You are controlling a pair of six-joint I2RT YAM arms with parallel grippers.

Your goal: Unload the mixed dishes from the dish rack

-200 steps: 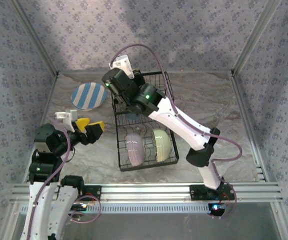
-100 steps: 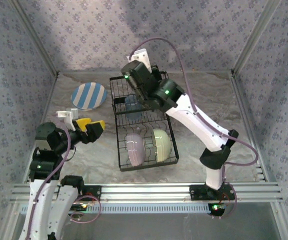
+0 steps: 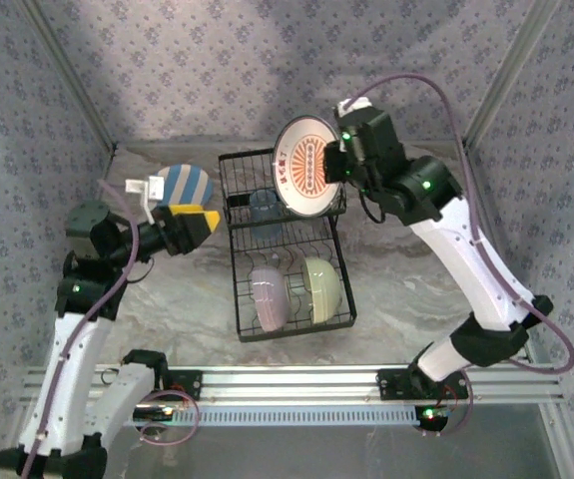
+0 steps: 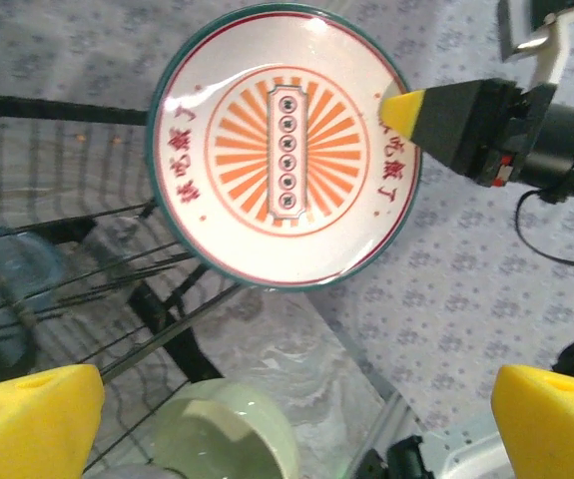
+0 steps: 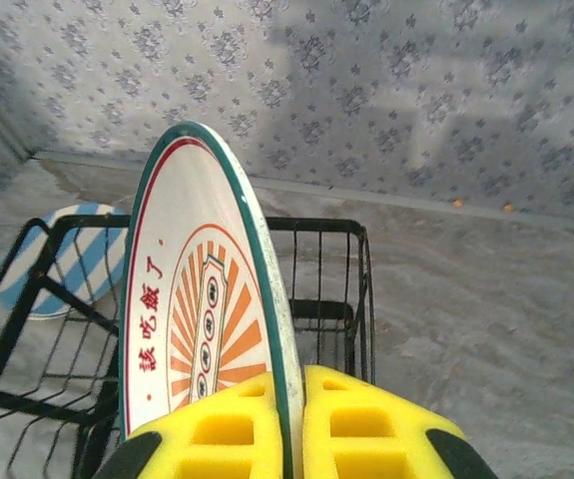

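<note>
moved: right arm has swung up and to the right, and the orange-patterned plate (image 3: 301, 170) has come up with it; left arm has reached toward the rack (image 3: 296, 331).
right gripper (image 3: 336, 165): pinched narrow on the plate's right rim.
plate: upright on edge, in the air over the rack's far section, face turned left.
left gripper (image 3: 199, 222): fingers spread wide, nothing between them, just left of the rack, beside the striped plate (image 3: 189, 182).
rack: lavender bowl (image 3: 269, 299) and green bowl (image 3: 321, 287) side by side in the near section, blue cup (image 3: 263, 208) in the far section.
open room: bare table (image 3: 416, 220) right of the rack, out to the side wall.
</note>
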